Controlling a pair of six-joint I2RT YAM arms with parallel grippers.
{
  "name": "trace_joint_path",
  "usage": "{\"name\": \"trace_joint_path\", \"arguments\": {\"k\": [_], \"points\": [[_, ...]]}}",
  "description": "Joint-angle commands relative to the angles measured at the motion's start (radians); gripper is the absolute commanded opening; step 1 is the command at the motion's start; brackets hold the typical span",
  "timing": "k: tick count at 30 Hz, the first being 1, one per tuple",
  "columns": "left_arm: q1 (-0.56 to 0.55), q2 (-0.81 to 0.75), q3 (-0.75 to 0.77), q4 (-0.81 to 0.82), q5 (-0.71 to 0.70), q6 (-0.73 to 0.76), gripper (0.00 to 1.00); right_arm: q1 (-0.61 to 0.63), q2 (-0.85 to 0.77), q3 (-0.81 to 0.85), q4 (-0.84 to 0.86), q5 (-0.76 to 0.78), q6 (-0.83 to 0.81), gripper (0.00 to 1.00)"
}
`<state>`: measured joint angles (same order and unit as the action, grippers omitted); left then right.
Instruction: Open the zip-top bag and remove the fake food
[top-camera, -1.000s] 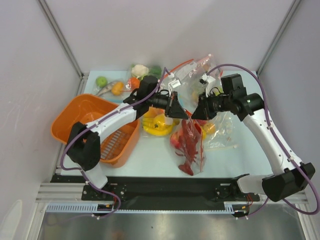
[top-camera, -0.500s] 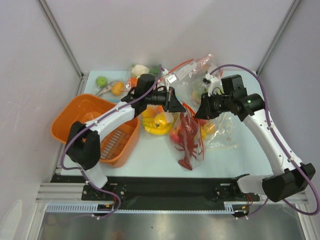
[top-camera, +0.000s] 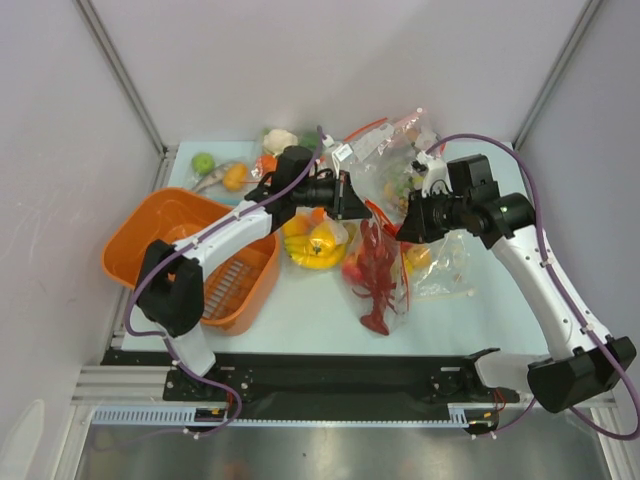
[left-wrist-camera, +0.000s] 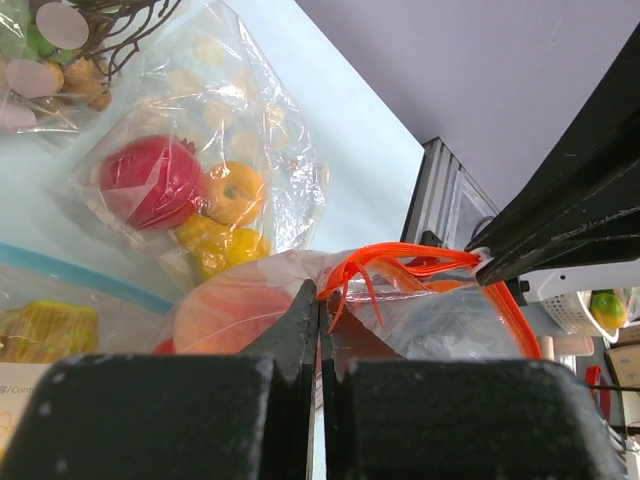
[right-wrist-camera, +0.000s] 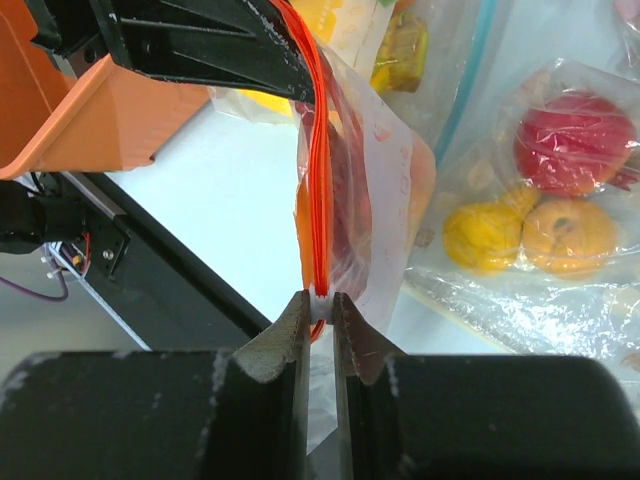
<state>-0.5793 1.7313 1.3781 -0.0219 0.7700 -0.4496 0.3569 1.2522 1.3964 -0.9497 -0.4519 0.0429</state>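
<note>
The zip-top bag (top-camera: 385, 285) hangs between my two grippers above the table, its orange-red zip strip (top-camera: 378, 214) stretched taut between them. A dark-red lobster (top-camera: 379, 268) and a red-yellow apple (left-wrist-camera: 235, 310) show inside it. My left gripper (top-camera: 352, 205) is shut on the bag's mouth edge beside the strip (left-wrist-camera: 420, 255). My right gripper (top-camera: 405, 228) is shut on the white slider (right-wrist-camera: 320, 300) partway along the strip (right-wrist-camera: 318, 150). The zip looks open along part of its length.
An orange basket (top-camera: 150, 235) stands at the left. A blue-zip bag with bananas (top-camera: 315, 245) lies under the left arm. A bag of red and yellow fruits (right-wrist-camera: 570, 140) lies at the right. More bags (top-camera: 395, 140) and loose vegetables (top-camera: 235, 175) sit at the back.
Both grippers have drawn slightly apart, moving the bag with the lobster and pulling the zip strip tight. The right gripper has shifted to the right.
</note>
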Motion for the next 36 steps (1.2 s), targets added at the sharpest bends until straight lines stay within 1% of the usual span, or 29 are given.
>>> {"name": "trace_joint_path", "arguments": {"k": [1,6,16,21,26,36], "points": [[0.027,0.013,0.055,0.019,-0.077,0.003,0.0,0.001,-0.048,-0.004,-0.043,-0.008,0.031,0.0],[0.027,0.011,0.075,0.0,-0.104,0.003,0.0,0.001,-0.057,0.0,-0.064,0.01,0.064,0.0],[0.027,0.022,0.102,-0.007,-0.196,-0.078,0.0,0.001,-0.088,-0.016,-0.104,0.019,0.1,0.0],[0.027,0.05,0.114,-0.015,-0.207,-0.101,0.0,0.002,-0.1,-0.014,-0.116,0.019,0.123,0.0],[0.029,0.066,0.148,-0.029,-0.213,-0.098,0.0,0.004,-0.126,-0.053,-0.112,0.025,0.13,0.0],[0.062,0.086,0.173,-0.027,-0.232,-0.103,0.0,0.011,-0.162,-0.051,-0.173,0.038,0.143,0.0]]}}
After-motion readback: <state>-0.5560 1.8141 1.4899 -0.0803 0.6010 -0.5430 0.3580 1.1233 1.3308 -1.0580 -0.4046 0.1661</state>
